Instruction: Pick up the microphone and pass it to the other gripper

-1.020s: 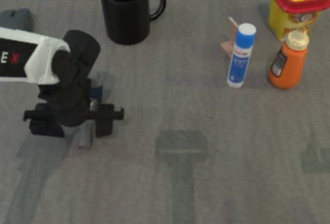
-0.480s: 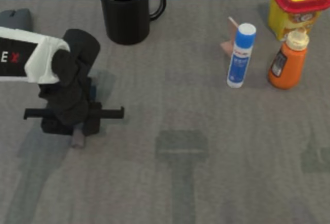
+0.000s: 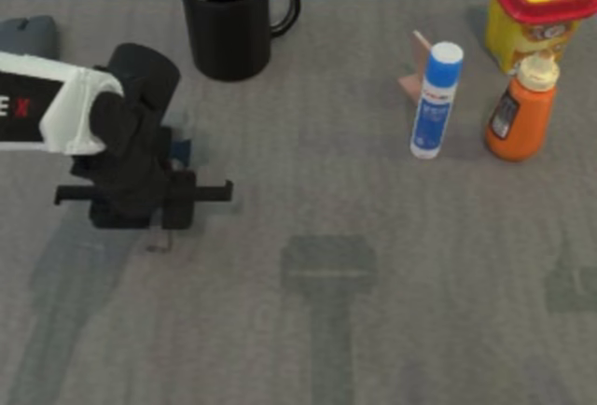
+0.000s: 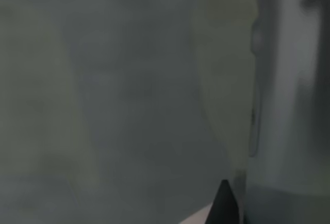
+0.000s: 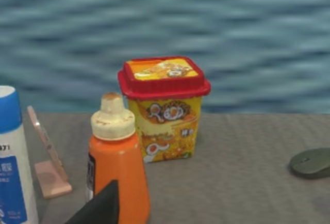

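Observation:
My left gripper [image 3: 154,211] hangs over the table's left side, pointing down, and is shut on the microphone. Of the microphone, the top view shows only a sliver of navy-blue head [image 3: 180,150] beside the black wrist. In the left wrist view the silver-grey handle [image 4: 289,105] fills the picture's side, right against a black fingertip [image 4: 224,206]. The right gripper [image 5: 105,206], the other gripper, is outside the top view. It shows only as a dark edge in its own wrist view, facing the bottles at the back right.
A black mug [image 3: 229,22] stands at the back, just beyond the left arm. A blue-and-white glue stick [image 3: 436,102], a pink stand [image 3: 413,74], an orange bottle [image 3: 520,111] and a red-lidded yellow tub [image 3: 536,8] crowd the back right. A grey mouse [image 3: 28,32] lies far right.
The left gripper went from wide open around the microphone to shut on it, then rose and shifted slightly right. The handle end that lay on the table below it no longer shows.

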Controlling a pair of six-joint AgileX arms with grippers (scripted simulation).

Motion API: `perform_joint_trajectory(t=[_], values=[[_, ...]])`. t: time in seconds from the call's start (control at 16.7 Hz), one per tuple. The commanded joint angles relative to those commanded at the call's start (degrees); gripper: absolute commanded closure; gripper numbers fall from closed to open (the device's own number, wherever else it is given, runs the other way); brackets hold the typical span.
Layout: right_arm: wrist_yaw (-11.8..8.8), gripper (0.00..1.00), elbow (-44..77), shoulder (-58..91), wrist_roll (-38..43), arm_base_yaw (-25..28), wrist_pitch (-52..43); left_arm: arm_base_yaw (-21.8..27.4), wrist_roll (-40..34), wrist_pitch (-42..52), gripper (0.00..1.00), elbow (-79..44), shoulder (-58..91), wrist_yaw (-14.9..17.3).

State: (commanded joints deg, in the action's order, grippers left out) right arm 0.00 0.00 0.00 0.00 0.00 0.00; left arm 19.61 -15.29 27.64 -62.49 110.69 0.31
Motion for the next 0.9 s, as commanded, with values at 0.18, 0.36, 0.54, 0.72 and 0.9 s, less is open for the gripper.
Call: perform_joint_trajectory(t=[0.18, 0.36, 0.54, 0.72, 0.9], values=[[0.00, 0.00, 0.00, 0.00, 0.00, 0.00, 0.00, -0.30, 2.18, -10.01, 1.00, 2.28, -2.12, 4.07], [0.00, 0.00, 0.00, 0.00, 0.00, 0.00, 0.00, -0.77, 4.93, -23.46, 1.00, 5.79, -4.83, 9.29], [0.00, 0.00, 0.00, 0.00, 0.00, 0.00, 0.00, -1.34, 7.99, -38.89, 1.00, 10.11, -8.24, 15.02], [0.00, 0.00, 0.00, 0.00, 0.00, 0.00, 0.00, -1.99, 11.08, -54.17, 1.00, 14.47, -12.42, 20.59], [0.00, 0.00, 0.00, 0.00, 0.00, 0.00, 0.00, -2.57, 13.83, -66.33, 1.00, 17.86, -16.62, 25.26]])
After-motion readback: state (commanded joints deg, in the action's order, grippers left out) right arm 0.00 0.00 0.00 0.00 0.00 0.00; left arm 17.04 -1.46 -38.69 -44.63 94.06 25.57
